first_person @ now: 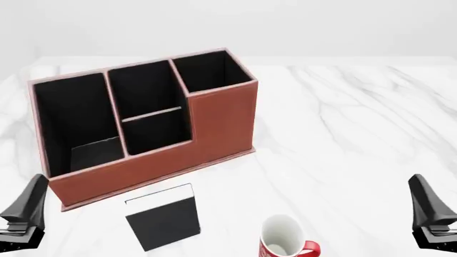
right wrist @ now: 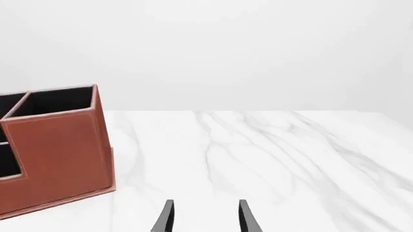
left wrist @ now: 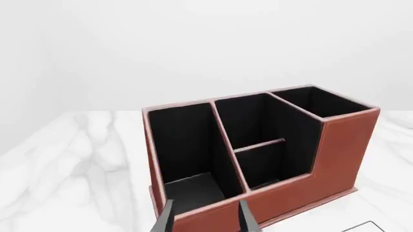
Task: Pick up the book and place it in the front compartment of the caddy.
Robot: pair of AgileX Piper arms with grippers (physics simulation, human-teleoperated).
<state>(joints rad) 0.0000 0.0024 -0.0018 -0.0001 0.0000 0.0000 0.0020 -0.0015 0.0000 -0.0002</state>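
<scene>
The reddish-brown caddy (first_person: 221,118) stands at the left of the white marble table, its low stepped front facing me and its black-lined compartments showing nothing inside. The black book (first_person: 162,217), white page edge on top, sits just in front of the caddy, apart from it. My left gripper (left wrist: 206,218) is open and holds nothing, close to the caddy's (left wrist: 342,150) front wall. My right gripper (right wrist: 205,216) is open over bare table, well right of the caddy (right wrist: 61,145). In the front view both grippers sit at the near corners, left (first_person: 25,214) and right (first_person: 432,214).
A red-and-white mug (first_person: 286,241) stands at the near edge of the front view, right of the book. The marble table (first_person: 343,134) stretches away to the right of the caddy.
</scene>
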